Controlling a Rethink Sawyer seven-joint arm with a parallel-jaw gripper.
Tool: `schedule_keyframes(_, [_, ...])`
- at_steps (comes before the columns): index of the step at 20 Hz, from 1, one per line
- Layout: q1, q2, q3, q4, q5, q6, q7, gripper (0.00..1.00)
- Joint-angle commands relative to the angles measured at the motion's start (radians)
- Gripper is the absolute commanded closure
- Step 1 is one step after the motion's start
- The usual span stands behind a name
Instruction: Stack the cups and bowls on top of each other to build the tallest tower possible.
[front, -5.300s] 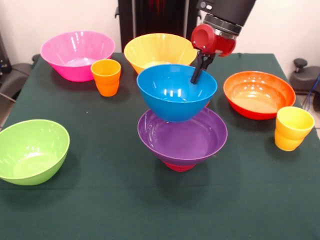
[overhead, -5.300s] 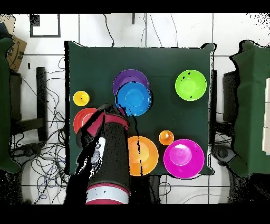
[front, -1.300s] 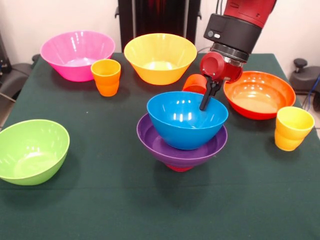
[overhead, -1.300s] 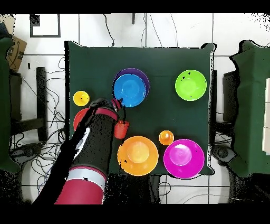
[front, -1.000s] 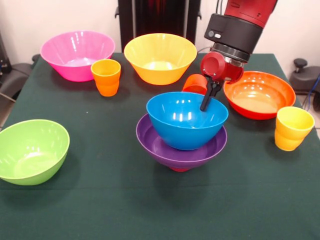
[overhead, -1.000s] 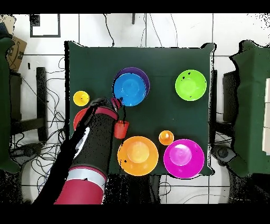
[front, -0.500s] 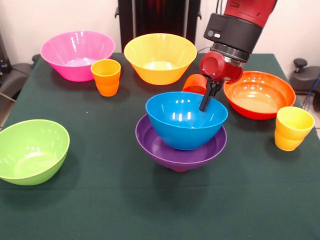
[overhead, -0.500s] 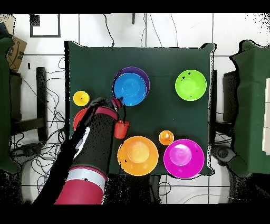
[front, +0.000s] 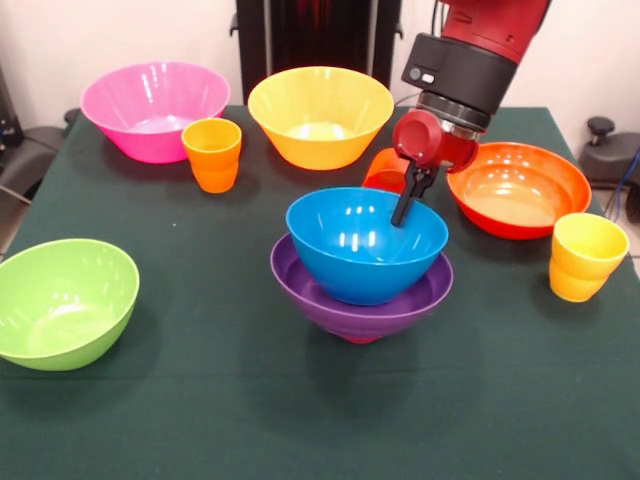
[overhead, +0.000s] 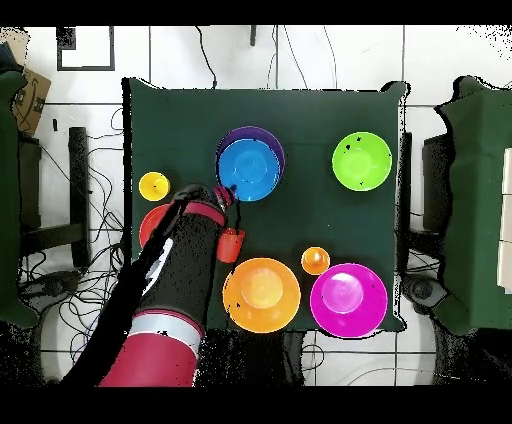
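We see a green-clothed counter (front: 200, 400) carrying glossy plastic bowls: deep pink (front: 155, 108), yellow (front: 320, 115) and green (front: 62, 300) ones standing alone, plus a wide shallow orange-red bowl (front: 517, 187). The tower (front: 362, 270) sits mid-counter: a deep blue bowl (front: 365, 243) nested in a wide purple bowl (front: 355, 300) (something red peeks out beneath). The red arm's pincer (front: 402, 208) grips the blue bowl's far rim. A plain red-orange cup (front: 385, 170) lies on its side just behind it; ribbed orange (front: 212, 153) and yellow (front: 587, 257) cups stand apart.
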Motion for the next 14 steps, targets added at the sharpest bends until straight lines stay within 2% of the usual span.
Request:
schedule_keyframes(1, [0.011, 0.029, 0.054, -0.073, 0.037, 0.057, 0.089, 1.0])
schedule_keyframes(14, [0.018, 0.035, 0.047, -0.077, 0.038, 0.054, 0.088, 1.0])
